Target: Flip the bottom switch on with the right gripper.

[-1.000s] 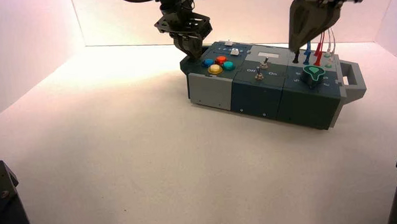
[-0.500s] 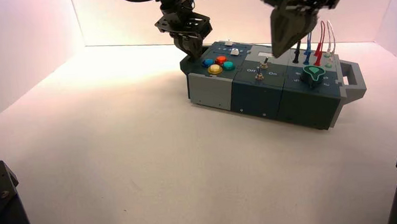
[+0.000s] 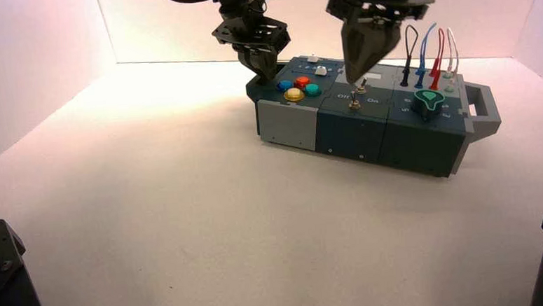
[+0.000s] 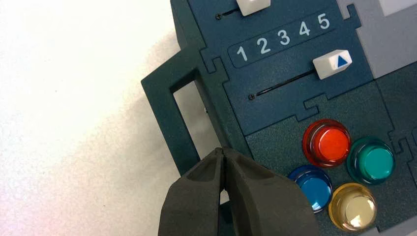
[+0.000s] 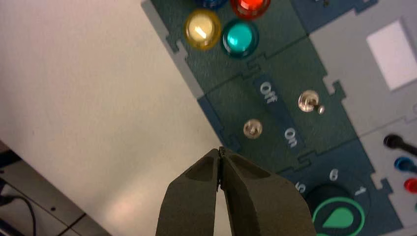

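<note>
We see the right gripper poised above the middle panel of the box, its two fingers pressed together into a pointed wedge, holding nothing. In the high view its tip hangs just over the upper switch; the bottom switch sits nearer the box's front edge, apart from the tip. In the right wrist view the clenched right gripper shows near the bottom switch without touching it, and the upper switch lies farther off. Between the two switches we read a dark strip lettered "Off" and "On" (white letters, plainly legible). We cannot tell which way the bottom switch's lever leans.

The left gripper rests at the box's left end by the cluster of round buttons, its fingers closed on nothing. In the left wrist view the left gripper sits just beside the dark handle, near the blue button, with the red button, green button and yellow button close by. We read the scale "1 2 3 4 5" there, and a white slider marked with a blue triangle stands below the 5.

Farther right on the box a green knob sits in front of looped wires.
</note>
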Controlling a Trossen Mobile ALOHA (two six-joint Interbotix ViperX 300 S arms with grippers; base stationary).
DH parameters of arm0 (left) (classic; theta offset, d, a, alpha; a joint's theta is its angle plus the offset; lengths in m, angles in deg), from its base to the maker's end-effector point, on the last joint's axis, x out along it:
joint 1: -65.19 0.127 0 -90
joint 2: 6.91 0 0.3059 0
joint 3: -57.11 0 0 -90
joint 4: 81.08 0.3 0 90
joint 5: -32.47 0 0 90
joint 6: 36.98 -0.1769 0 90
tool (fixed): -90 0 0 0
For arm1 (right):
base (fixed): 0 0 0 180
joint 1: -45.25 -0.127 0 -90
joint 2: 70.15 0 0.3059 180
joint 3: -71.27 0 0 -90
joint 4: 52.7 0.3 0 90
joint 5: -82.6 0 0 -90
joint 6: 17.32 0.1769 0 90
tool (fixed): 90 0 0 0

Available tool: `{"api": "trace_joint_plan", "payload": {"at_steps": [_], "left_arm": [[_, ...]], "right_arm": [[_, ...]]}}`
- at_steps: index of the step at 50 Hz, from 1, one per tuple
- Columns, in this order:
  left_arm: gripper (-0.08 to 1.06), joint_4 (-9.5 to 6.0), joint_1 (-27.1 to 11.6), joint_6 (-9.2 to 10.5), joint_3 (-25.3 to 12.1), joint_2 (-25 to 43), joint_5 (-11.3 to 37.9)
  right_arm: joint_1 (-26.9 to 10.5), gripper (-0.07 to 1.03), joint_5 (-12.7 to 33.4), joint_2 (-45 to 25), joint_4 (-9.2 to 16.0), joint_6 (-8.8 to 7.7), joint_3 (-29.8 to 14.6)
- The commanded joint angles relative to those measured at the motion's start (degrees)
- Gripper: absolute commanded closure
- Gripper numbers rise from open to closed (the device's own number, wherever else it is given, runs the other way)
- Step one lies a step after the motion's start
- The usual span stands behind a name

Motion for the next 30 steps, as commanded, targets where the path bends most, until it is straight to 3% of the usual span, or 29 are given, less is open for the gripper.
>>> {"api": "trace_joint_plan", "payload": {"at_steps": [1,30], "left_arm": [[1.01,0.09,0.26,-0.35,-1.58,-1.49,-0.53],[1.01,0.00,0.26,-1.05,-1.58,-1.67,-0.70]], "right_arm": [[-0.35,0.98,-0.53,-0.70,0.35,0.26,-2.46],[-0.26,0.98,-2.81,-4.13,-0.09,0.70,-2.55]]}}
